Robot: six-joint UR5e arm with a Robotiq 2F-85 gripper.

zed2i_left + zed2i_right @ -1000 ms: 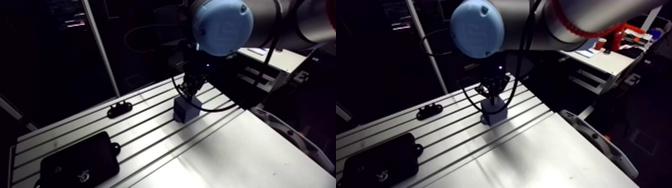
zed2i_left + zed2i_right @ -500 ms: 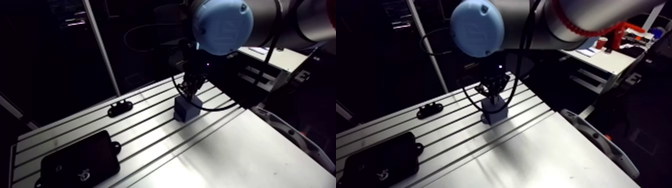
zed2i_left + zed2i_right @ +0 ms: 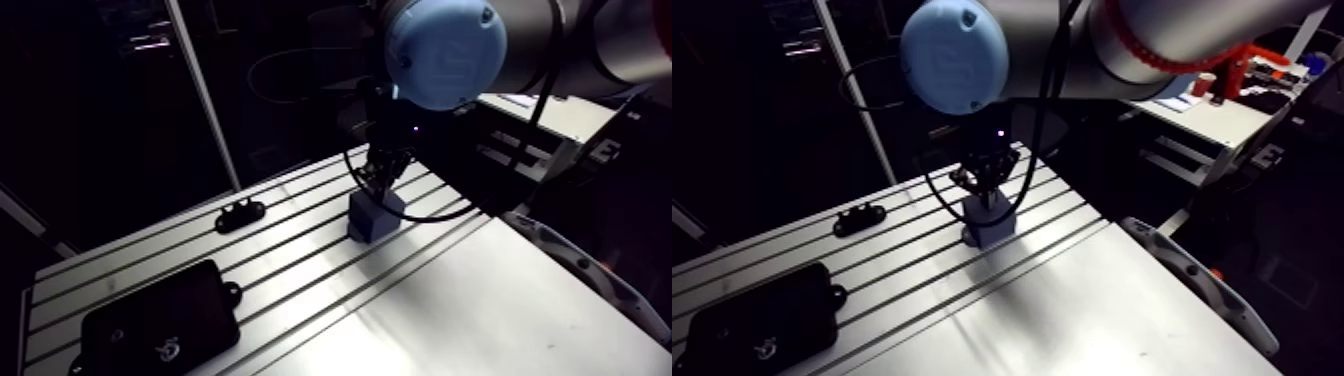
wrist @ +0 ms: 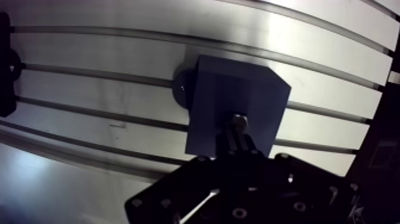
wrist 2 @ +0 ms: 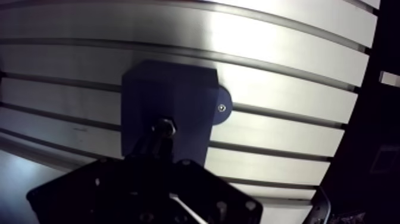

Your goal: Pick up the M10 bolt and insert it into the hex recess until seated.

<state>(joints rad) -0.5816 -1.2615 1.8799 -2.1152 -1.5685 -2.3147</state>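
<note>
Aluminium and slotted, the desk [image 3: 300,272] in the arm view carries a dark-blue square block [image 3: 372,222] toward its far edge, with the black two-fingered pincer [image 3: 383,178] directly above it. A flat black box [image 3: 160,325] lies by the near left corner. In the wrist view the pincer is closed on the grey metal M10 bolt [image 4: 238,121], whose end sits over the block's top face. Whether it is seated cannot be told.

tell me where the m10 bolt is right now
In the wrist view, the M10 bolt is gripped between the fingers, its tip at the top face of the blue block.
</note>
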